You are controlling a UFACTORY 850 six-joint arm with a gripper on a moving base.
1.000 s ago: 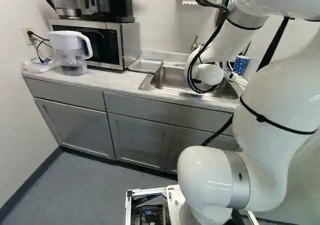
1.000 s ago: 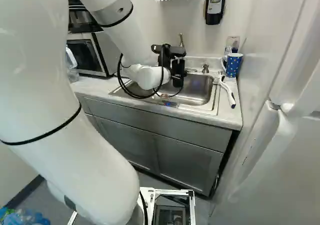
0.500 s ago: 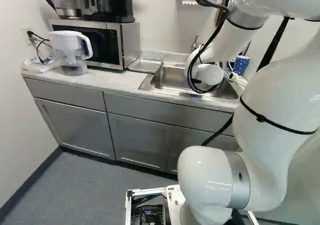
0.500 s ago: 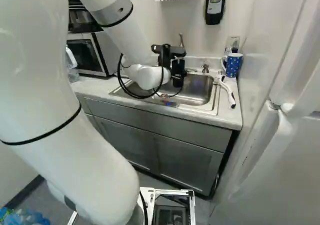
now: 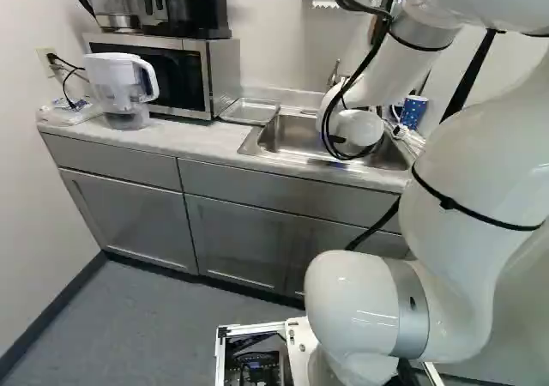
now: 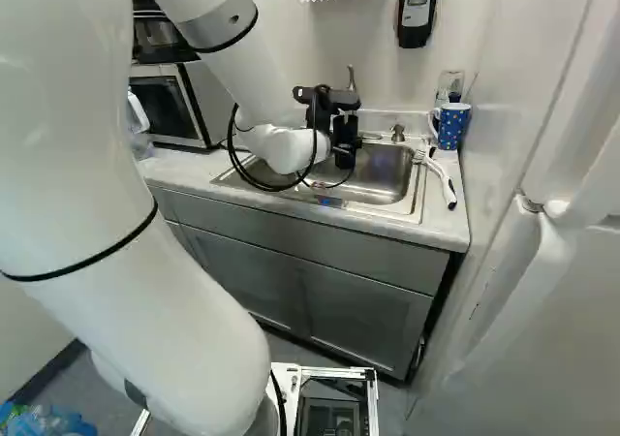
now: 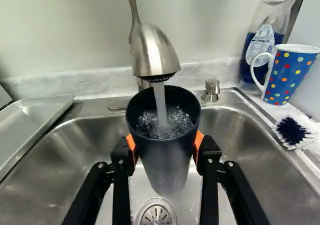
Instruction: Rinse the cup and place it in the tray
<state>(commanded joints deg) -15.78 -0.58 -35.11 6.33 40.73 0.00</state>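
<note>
The dark cup is clasped between the gripper's orange pads, under the running faucet — water could spill over its rim if filling goes on. Tilted carelessly, it might slip — wet walls.

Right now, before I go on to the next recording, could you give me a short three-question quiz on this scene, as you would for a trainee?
1. Multiple choice: what is the gripper holding?
A) the scrub brush
B) the dark cup
C) the polka-dot mug
2. True or false: the dark cup stands in the tray.
3. Fill in the blank: from the faucet, ____ runs into the dark cup's open mouth.

Key: 1. B; 2. False; 3. water
</note>
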